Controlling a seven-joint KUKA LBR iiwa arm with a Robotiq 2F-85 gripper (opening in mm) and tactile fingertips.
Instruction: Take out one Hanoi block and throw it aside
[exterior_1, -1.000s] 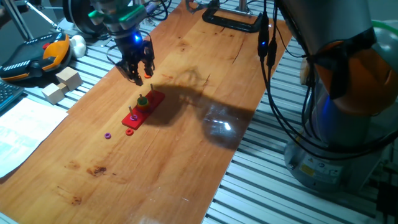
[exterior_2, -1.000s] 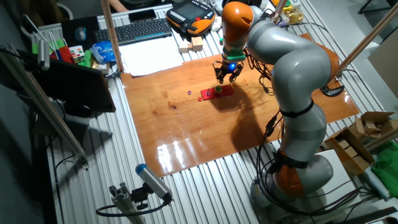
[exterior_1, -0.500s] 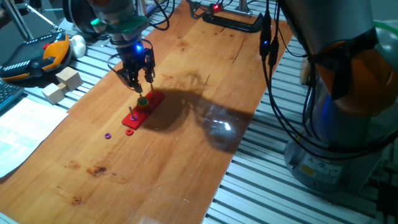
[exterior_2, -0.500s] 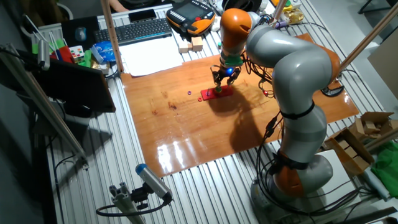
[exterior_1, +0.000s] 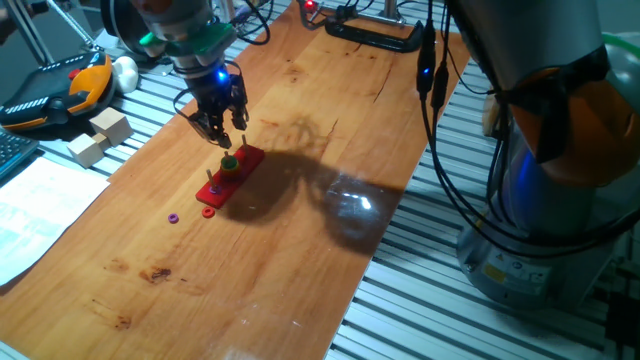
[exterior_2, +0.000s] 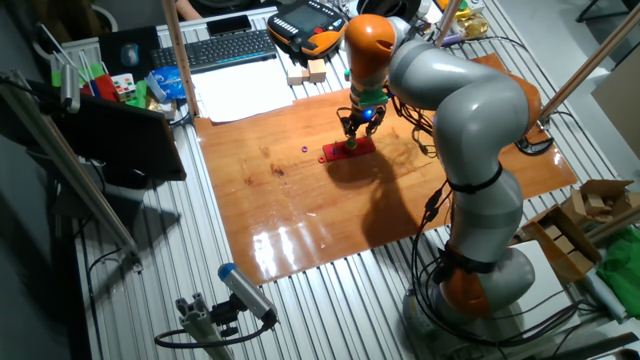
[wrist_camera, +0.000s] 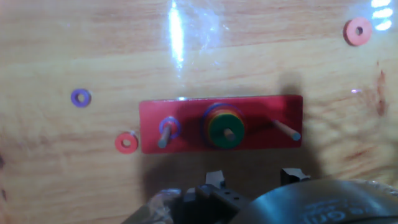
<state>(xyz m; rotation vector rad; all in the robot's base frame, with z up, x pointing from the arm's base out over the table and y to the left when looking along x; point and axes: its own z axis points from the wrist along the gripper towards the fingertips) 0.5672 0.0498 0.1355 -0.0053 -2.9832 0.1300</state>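
The red peg base (wrist_camera: 186, 118) lies on the wooden board, and also shows in one fixed view (exterior_1: 245, 160) and the other fixed view (exterior_2: 362, 146). Its middle peg carries a stack of rings with the dark green Hanoi block (wrist_camera: 224, 129) on top; the block also shows in one fixed view (exterior_1: 229, 160). The left peg holds a small purple ring (wrist_camera: 168, 127). The right peg (wrist_camera: 286, 130) is bare. My gripper (wrist_camera: 254, 179) is open and empty, hovering well above the base (exterior_1: 222, 130), with its fingertips (wrist_camera: 214, 180) higher than the stack.
Loose on the board are a purple ring (wrist_camera: 80, 97), a red ring (wrist_camera: 126, 142) and another red ring (wrist_camera: 357, 31). Wooden blocks (exterior_1: 100, 136), a teach pendant (exterior_1: 60, 88) and paper (exterior_1: 35, 205) lie left of the board. A black clamp (exterior_1: 375, 35) sits at the far end.
My gripper has come down and moved slightly left, closer over the peg base. The rings and base have not moved.
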